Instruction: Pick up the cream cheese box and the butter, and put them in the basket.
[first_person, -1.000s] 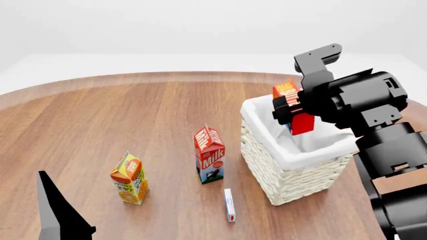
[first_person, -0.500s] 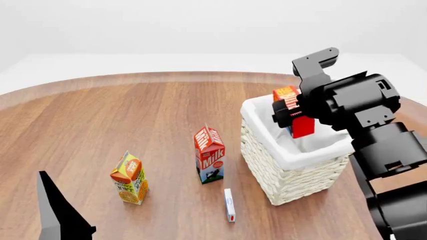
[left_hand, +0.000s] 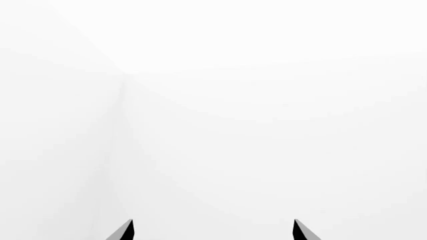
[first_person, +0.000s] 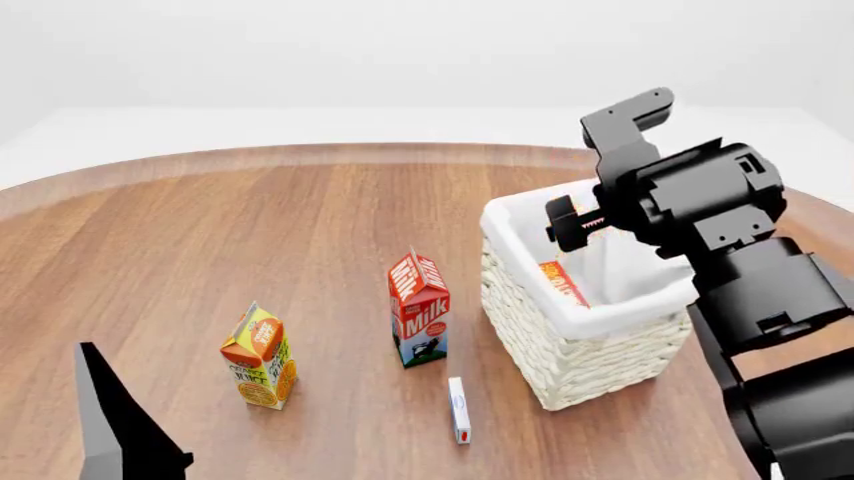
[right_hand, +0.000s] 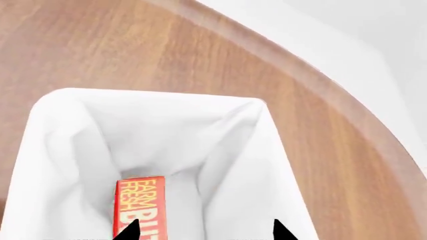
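Reading "FARM FRESH" on butter (right_hand: 141, 210).

Your head camera looks forward and down across the round counter (first_person: 267, 230), with the basket (first_person: 587, 340) at right of frame. Your right wrist camera hangs close above that same basket (right_hand: 160, 130), facing down into its liner, so both views share it and the butter (right_hand: 140, 210) inside. Your left wrist camera faces only blank white background.
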